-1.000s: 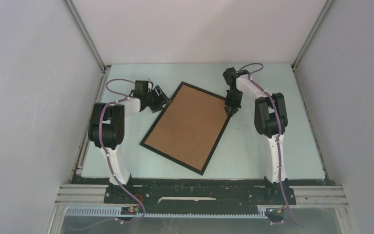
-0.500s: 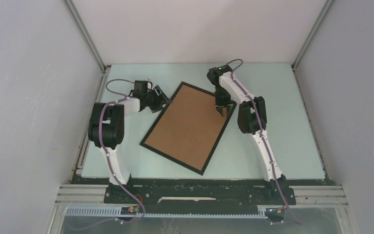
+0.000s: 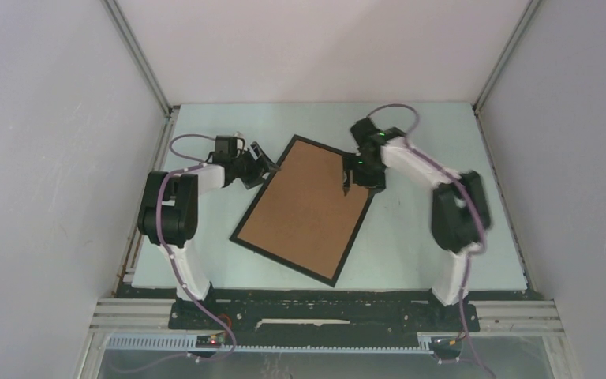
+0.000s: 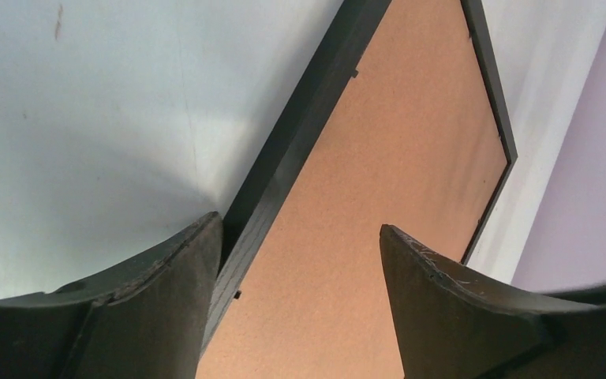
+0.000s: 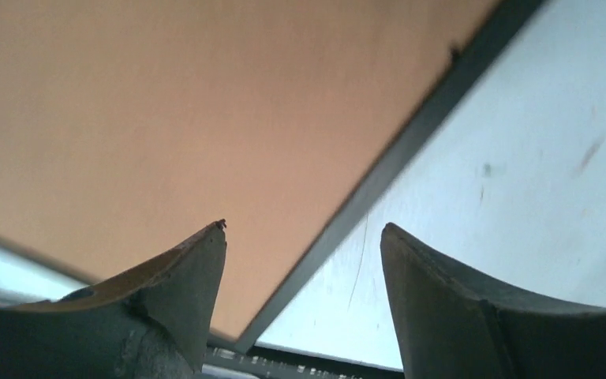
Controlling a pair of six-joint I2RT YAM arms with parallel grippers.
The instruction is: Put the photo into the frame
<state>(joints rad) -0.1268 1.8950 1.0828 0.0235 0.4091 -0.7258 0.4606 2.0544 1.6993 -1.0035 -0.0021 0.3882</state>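
The frame lies flat on the table, tilted, its back up. The plain brown cardboard board fills it. The photo is hidden or out of view. My left gripper is open at the frame's upper left edge. In the left wrist view its jaws straddle the black edge, one finger on the table side and one over the board. My right gripper is open, low over the board near the frame's right edge. In the right wrist view that edge runs between its fingers.
The pale table is closed in by white walls on three sides. A black rail with the arm bases runs along the near edge. The table shows beside the frame in both wrist views.
My right arm has swung its elbow out to the right, and its gripper has risen near the frame's right corner. The left gripper and the frame have barely moved.
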